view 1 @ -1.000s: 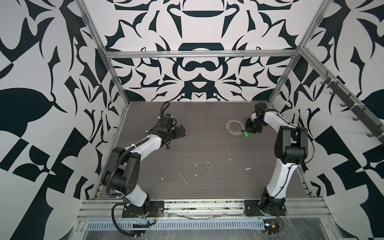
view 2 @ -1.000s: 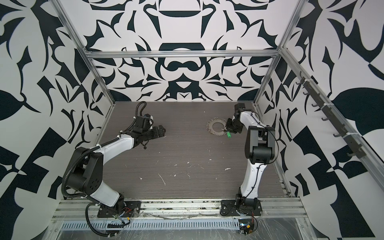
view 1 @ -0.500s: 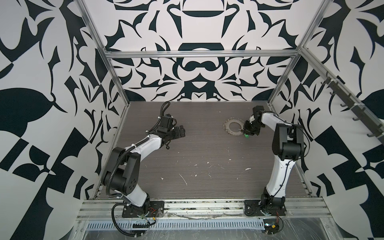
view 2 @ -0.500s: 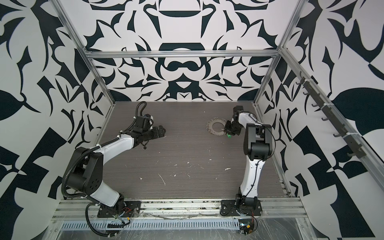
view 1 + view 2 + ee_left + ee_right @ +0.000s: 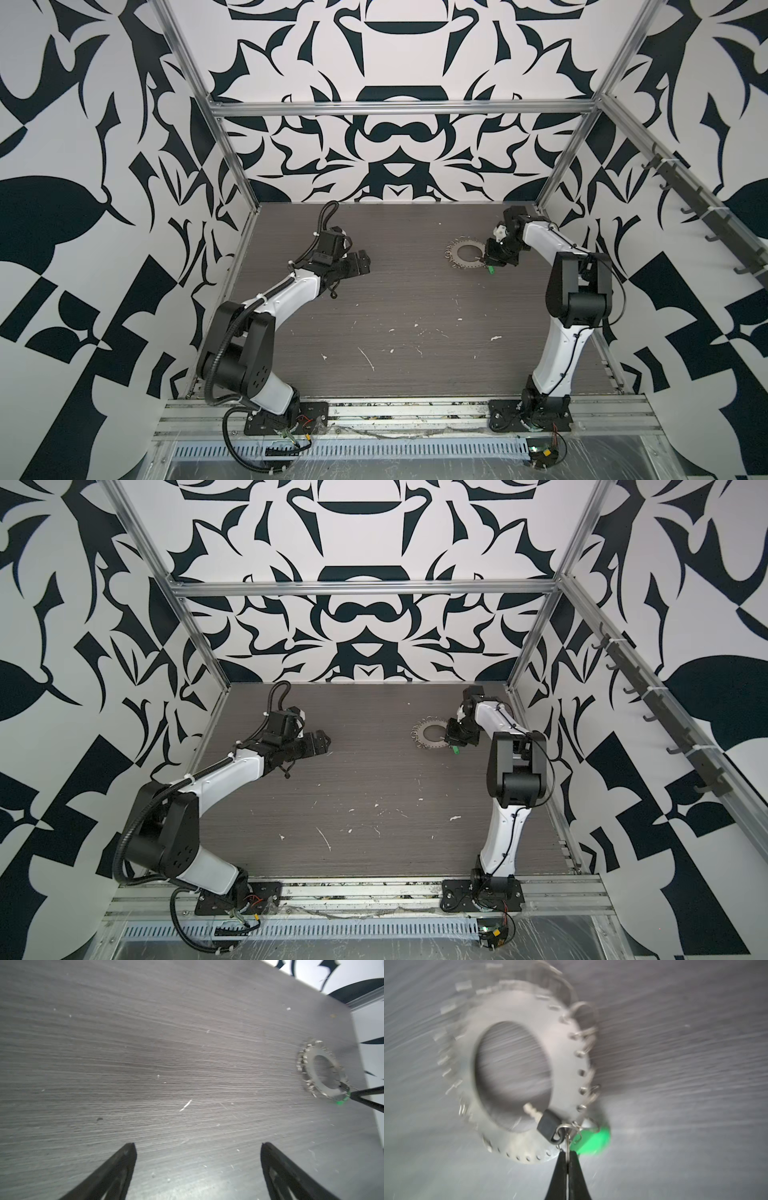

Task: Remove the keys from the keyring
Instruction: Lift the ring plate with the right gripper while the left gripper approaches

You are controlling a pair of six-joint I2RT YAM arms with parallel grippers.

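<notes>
Walls point(image 5: 395, 145) printed with bold black-and-white shapes box in a grey wood-grain counter point(image 5: 415, 299). Nearest the top camera, an aluminium rail point(image 5: 395, 409) carries both arm bases, and just beyond it white flecks point(image 5: 368, 361) lie scattered on the counter. Farther in on the left, the left fingers point(image 5: 359, 266) hover over bare counter. In the left wrist view they point(image 5: 116, 1172) are spread wide with nothing between them. Farther back on the right lies the keyring point(image 5: 454, 258), a flat silvery ring fringed with small loops, seen in both top views point(image 5: 420, 738) and at the edge of the left wrist view point(image 5: 307, 1064). The right fingers point(image 5: 492, 257) reach down at its nearer right rim. In the blurred right wrist view they point(image 5: 561, 1174) are pressed together, pinching a thin split ring point(image 5: 567, 1142) edge-on. The key point(image 5: 549, 1126) joins that split ring by its dark head. It lies across the keyring's band point(image 5: 512, 1001) with its pale blade pointing into the hole. The green tag point(image 5: 593, 1140) sits just outside the rim, beside the fingertips, and shows as a green speck in both top views point(image 5: 491, 270). Whether the keyring's rim is lifted cannot be told.
</notes>
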